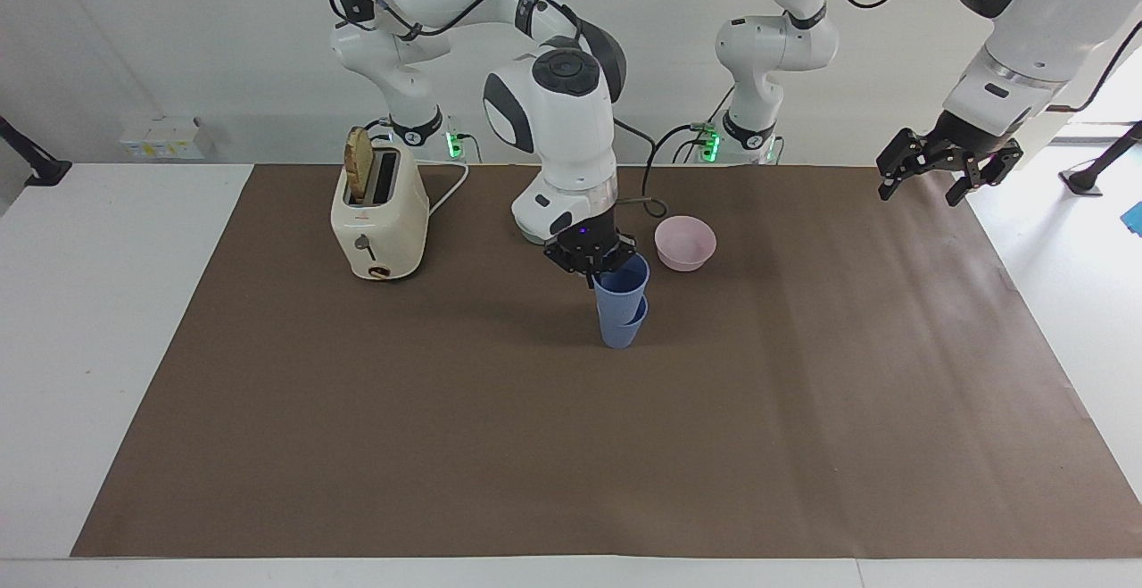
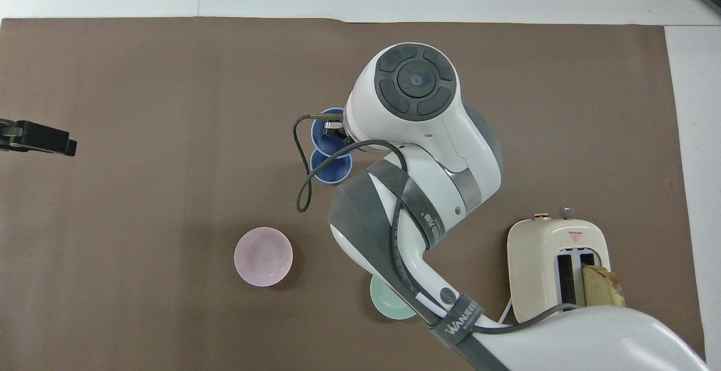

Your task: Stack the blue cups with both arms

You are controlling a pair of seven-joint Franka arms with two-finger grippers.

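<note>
One blue cup (image 1: 621, 327) (image 2: 331, 169) stands upright mid-mat. Higher up and off to its side away from the robots hangs the second blue cup (image 1: 623, 283) (image 2: 324, 136), upright, not yet inside the standing cup. My right gripper (image 1: 594, 270) (image 2: 334, 130) is shut on that upper cup's rim, on the side toward the right arm's end. My left gripper (image 1: 921, 194) (image 2: 56, 141) waits open and empty in the air over the mat's edge at the left arm's end.
A pink bowl (image 1: 684, 242) (image 2: 263, 256) sits nearer the robots than the cups. A teal bowl (image 2: 387, 304) lies partly under the right arm. A cream toaster (image 1: 379, 218) (image 2: 541, 258) holding a bread slice (image 1: 359, 169) stands at the right arm's end.
</note>
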